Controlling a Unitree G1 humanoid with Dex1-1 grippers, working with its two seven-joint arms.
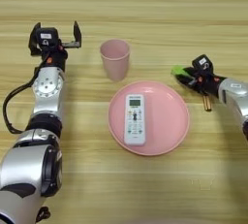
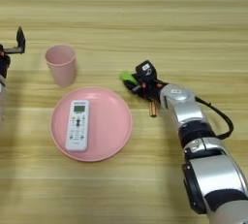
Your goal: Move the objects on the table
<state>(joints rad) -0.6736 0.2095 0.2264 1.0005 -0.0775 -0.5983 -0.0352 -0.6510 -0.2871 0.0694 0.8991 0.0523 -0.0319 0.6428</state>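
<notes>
Now our right gripper (image 2: 131, 80) clamps the green block (image 2: 127, 77) low by the plate (image 1: 177, 121) rim; left gripper (image 1: 54, 34), fingers spread, idles. We'd lower it flat before releasing.

Pale pink cup (image 1: 115, 59), pink plate (image 1: 167, 133) w/ white remote (image 1: 134, 119), bright green block (image 2: 128, 77), light wood table (image 1: 145, 5).

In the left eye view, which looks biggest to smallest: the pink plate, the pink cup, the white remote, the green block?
1. pink plate
2. white remote and pink cup look about alike, so I won't rank them
3. green block, partly hidden in the right gripper
</notes>
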